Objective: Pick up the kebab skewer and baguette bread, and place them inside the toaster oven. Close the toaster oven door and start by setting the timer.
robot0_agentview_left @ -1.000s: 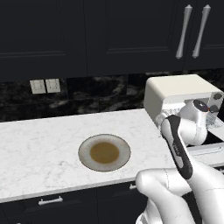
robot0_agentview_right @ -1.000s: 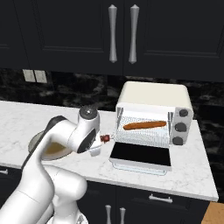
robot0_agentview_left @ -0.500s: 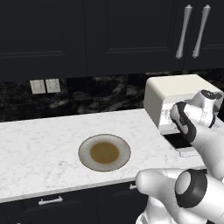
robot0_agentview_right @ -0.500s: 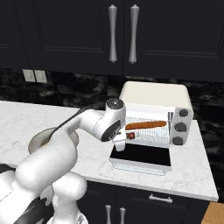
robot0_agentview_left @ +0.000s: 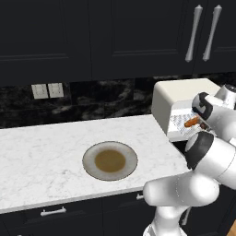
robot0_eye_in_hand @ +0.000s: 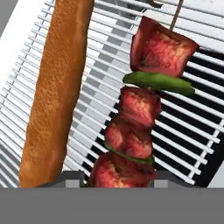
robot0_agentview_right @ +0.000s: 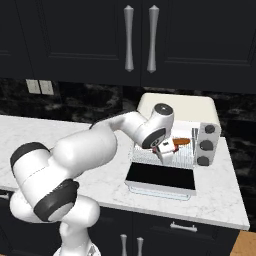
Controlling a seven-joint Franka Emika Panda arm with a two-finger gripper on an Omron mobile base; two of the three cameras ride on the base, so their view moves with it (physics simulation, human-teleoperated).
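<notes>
Gripper clamps the kebab skewer above the rack, axis pointing twelve o'clock, baguette parallel at nine.

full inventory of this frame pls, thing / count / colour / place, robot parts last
kebab skewer: 1, red and brown chunks with green slices on a thin stick, held over the wire rack beside the loaf
baguette bread: 1, orange-brown, lying on the rack
wire rack: 1, silver, inside the oven
toaster oven: 1, cream-white, three dark knobs at right, on the counter at right
toaster oven door: 1, dark glass in a cream frame, folded down open
plate: 1, grey rim with brown centre, mid counter
counter: 1, white marble
wall outlets: 2, white, on the black backsplash
cabinet handles: 2, silver, on the dark upper doors
gripper: 1, white with dark tips, shut on the skewer at the oven mouth
</notes>
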